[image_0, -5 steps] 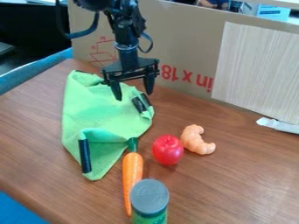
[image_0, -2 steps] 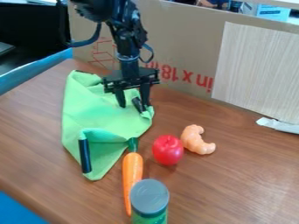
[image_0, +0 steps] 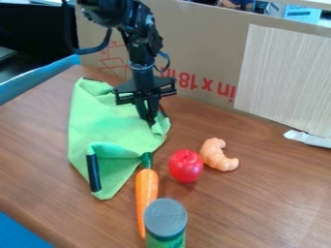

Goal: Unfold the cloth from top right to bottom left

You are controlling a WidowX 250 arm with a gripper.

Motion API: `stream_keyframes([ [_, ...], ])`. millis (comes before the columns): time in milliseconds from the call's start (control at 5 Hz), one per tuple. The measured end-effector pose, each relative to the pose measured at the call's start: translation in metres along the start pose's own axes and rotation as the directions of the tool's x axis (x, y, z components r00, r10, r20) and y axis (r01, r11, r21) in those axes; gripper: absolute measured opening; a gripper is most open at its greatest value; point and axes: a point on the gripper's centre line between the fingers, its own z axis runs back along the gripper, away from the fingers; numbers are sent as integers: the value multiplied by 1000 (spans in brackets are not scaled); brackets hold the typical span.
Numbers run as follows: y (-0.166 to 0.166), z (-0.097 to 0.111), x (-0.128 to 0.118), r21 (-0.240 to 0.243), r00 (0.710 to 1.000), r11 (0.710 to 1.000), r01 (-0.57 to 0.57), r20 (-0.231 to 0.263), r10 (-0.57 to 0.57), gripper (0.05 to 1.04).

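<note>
Right against the cloth (image_0: 107, 126), carrot (image_0: 146, 191)

On my feed, the brown table (image_0: 271, 203) held a rumpled green cloth (image_0: 97, 116), a carrot (image_0: 146, 189), a red apple (image_0: 186, 166) just beside a curved orange piece (image_0: 215, 155), an upright can (image_0: 165, 218) — and a white strip (image_0: 309, 139).

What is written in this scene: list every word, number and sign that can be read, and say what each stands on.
"in x 18", in red, upside down, on the brown cardboard sheet; whatever follows the 18 is partly hidden.
A red line-drawn sign on the same cardboard, with small marks too blurred to read.
Marks on the round grey lid and print on the blue-and-white box: too small to read.
</note>
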Motion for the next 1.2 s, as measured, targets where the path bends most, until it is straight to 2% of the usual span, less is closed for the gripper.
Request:
stream_keyframes([
  [200,1,-1,-1,3,1000,1000,1,0,-1,59],
  [400,-1,-1,-3,-7,1000,1000,-5,-18,5,50],
  [600,-2,18,1,-53,1000,999,-13,-18,12,50],
  [800,9,50,11,-119,999,992,-50,10,52,50],
  [1000,29,75,19,-171,995,981,-87,35,94,50],
  [1200,64,96,27,-190,989,973,-131,41,141,50],
])
